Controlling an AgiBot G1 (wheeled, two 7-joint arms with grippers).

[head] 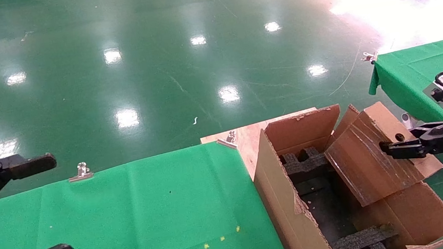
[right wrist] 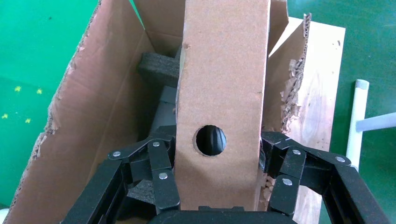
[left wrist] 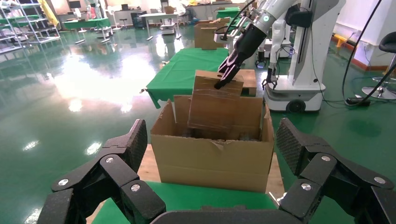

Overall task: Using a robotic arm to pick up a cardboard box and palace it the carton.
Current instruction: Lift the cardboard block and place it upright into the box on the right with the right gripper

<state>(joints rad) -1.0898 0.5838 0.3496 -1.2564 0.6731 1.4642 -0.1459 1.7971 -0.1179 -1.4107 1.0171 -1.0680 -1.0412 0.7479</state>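
**Box held over the carton, ready to go in**

The right hand (head: 393,149) is clenched on the cardboard box (head: 373,156), its fingers (right wrist: 161,175) pressing the two broad faces just beside the small round hole. It grips the upper end, probably so that the lower end is free to enter first. The box hangs tilted over the carton (head: 286,201), with its lower end at or just inside the opening; whether it already touches the black foam inserts (head: 302,161) cannot be told from these views. The carton sits on a wooden board (head: 248,136) at the end of the green-clothed counter (head: 132,220), flaps torn off so the mouth stays clear. The placing step looks well along, and what remains is to lower the box between the inserts and let go. The left hand (head: 25,216) waits over the counter, released and wide, well apart from the work.
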